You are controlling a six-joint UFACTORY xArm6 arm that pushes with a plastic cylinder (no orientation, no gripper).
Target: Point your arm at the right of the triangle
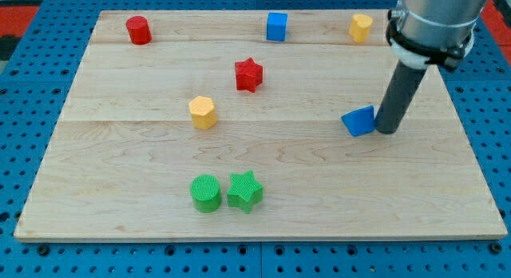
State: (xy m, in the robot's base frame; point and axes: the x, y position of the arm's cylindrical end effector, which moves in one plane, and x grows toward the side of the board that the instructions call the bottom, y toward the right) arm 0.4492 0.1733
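Note:
The blue triangle block (358, 121) lies on the wooden board (144, 162) at the view's right, about mid-height. My tip (386, 130) stands on the board just to the triangle's right, touching or nearly touching its right edge. The dark rod rises from there toward the view's top right, where the grey arm body covers the board's far corner.
A red cylinder (138, 29), a blue cube (276, 26) and a yellow block (361, 27) sit along the view's top. A red star (248, 74) and a yellow hexagonal block (203, 112) are near the middle. A green cylinder (205, 192) and a green star (245, 191) stand side by side at the view's bottom.

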